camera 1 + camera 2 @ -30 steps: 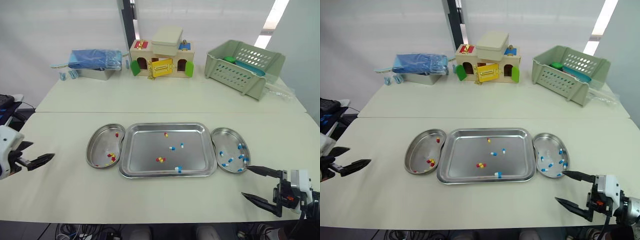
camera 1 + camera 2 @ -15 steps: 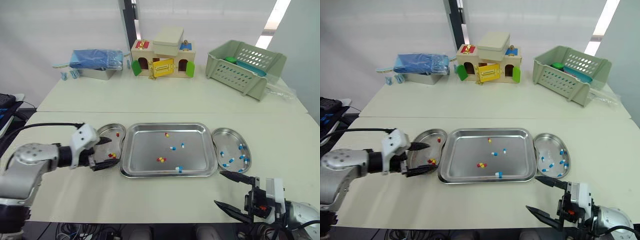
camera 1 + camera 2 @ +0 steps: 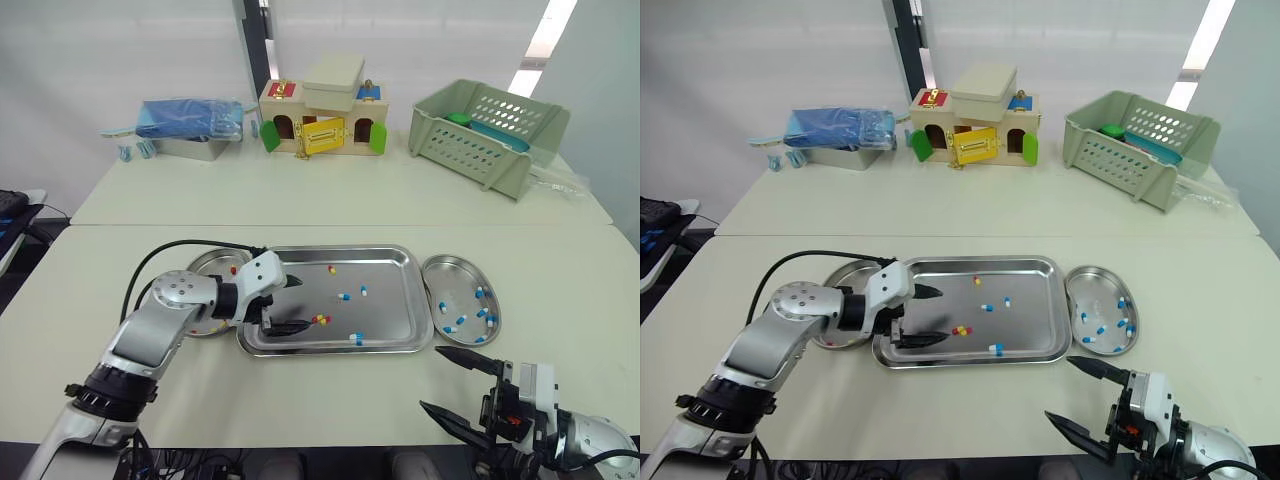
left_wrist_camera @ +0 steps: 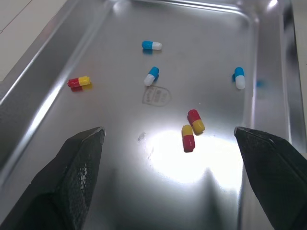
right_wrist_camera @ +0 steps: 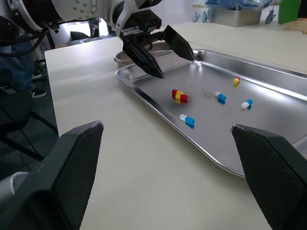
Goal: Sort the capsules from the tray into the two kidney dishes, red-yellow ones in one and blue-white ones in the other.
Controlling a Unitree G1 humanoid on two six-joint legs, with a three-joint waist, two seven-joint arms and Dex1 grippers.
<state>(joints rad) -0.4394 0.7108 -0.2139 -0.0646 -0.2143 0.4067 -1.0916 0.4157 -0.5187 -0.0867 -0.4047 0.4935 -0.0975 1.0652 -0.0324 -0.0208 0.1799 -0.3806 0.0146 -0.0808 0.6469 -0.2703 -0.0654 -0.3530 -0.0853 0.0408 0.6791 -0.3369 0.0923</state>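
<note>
Left gripper (image 3: pixel 296 305) wide open, low over rectangular steel tray (image 3: pixel 390 252), just beside two touching red-yellow capsules (image 3: pixel 321 320) near front rim. Best: centre on one capsule, close gently, then carry to left steel kidney dish (image 3: pixel 213 261).

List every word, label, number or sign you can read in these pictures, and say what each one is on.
No text can be read anywhere.
On the tray floor, a stamped mark: embossed, too faint to read.
On the capsules: no print visible.
On the toy house at the far side: coloured panels, no legible lettering.
</note>
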